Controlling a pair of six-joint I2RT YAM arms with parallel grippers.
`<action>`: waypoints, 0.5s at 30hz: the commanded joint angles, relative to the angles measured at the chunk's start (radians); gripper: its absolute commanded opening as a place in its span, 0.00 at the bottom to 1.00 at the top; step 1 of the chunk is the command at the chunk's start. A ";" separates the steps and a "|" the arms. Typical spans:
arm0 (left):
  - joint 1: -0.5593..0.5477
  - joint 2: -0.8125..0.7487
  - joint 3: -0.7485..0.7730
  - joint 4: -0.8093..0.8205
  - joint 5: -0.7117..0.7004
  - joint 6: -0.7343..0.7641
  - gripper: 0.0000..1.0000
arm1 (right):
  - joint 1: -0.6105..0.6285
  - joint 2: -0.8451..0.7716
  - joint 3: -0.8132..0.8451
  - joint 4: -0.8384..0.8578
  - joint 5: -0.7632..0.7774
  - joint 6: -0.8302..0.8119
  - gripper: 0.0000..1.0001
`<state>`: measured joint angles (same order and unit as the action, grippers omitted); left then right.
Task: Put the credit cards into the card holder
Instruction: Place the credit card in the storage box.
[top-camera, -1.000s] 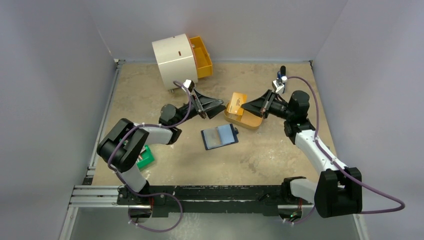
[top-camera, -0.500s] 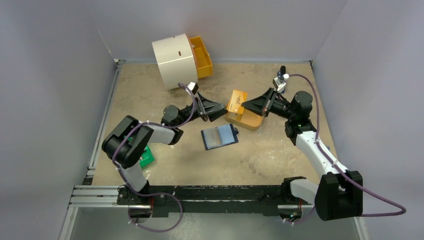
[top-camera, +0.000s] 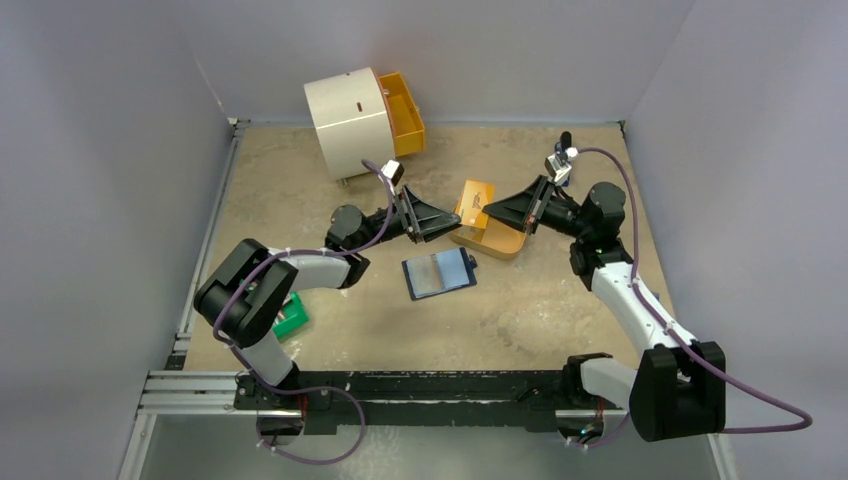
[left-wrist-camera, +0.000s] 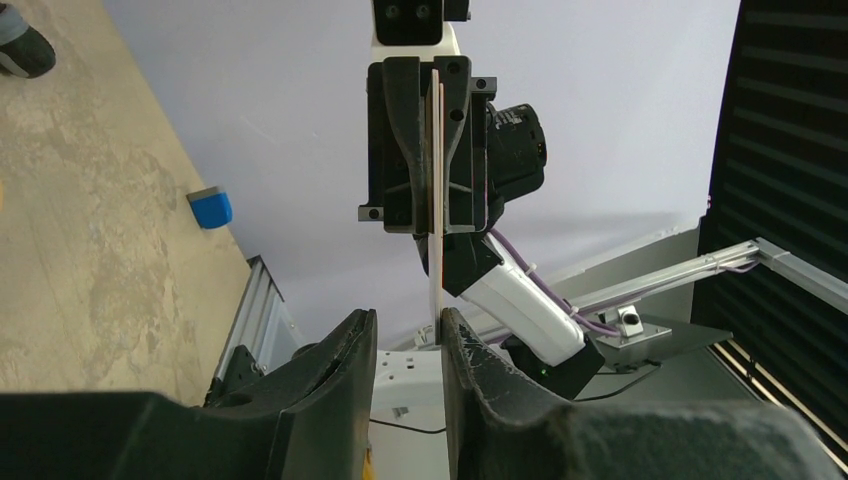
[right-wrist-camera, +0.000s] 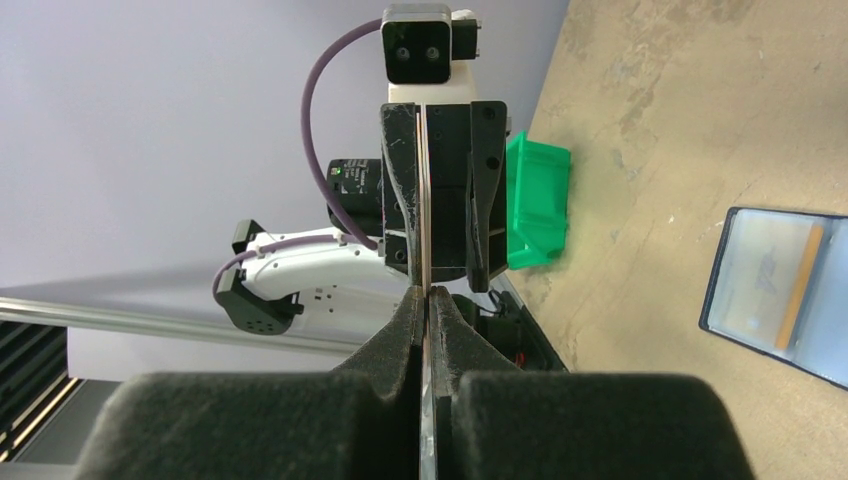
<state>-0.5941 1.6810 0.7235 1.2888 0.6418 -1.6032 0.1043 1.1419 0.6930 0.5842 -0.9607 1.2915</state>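
Note:
My right gripper (top-camera: 488, 212) is shut on a tan-orange credit card (top-camera: 476, 198) and holds it on edge above the orange oval tray (top-camera: 497, 244). My left gripper (top-camera: 456, 222) is open and faces it; the card's free end lies between its fingers. In the left wrist view the card's thin edge (left-wrist-camera: 437, 262) rests against one finger (left-wrist-camera: 462, 345), with a gap to the other. The dark navy card holder (top-camera: 438, 273) lies open on the table below them. In the right wrist view the holder (right-wrist-camera: 765, 300) has a card (right-wrist-camera: 796, 286) in a grey-blue pocket.
A white round drawer unit (top-camera: 348, 120) with an open orange drawer (top-camera: 405, 108) stands at the back. A green box (top-camera: 291, 317) lies by the left arm. A small blue object (left-wrist-camera: 210, 207) sits near the back right wall.
My left gripper has barely moved beside the card held by the right gripper, but its fingers have partly closed. The right gripper has lifted slightly.

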 joint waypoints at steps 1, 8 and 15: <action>0.005 -0.018 0.019 0.042 -0.014 0.025 0.30 | -0.003 -0.034 0.012 0.063 -0.030 0.012 0.00; 0.017 -0.031 0.013 0.057 -0.024 0.021 0.41 | -0.002 -0.041 0.008 0.071 -0.035 0.015 0.00; 0.021 -0.046 0.018 0.022 -0.027 0.048 0.41 | -0.003 -0.044 0.010 0.081 -0.034 0.017 0.00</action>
<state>-0.5819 1.6806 0.7235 1.2903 0.6273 -1.5993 0.1043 1.1290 0.6930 0.5961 -0.9638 1.3022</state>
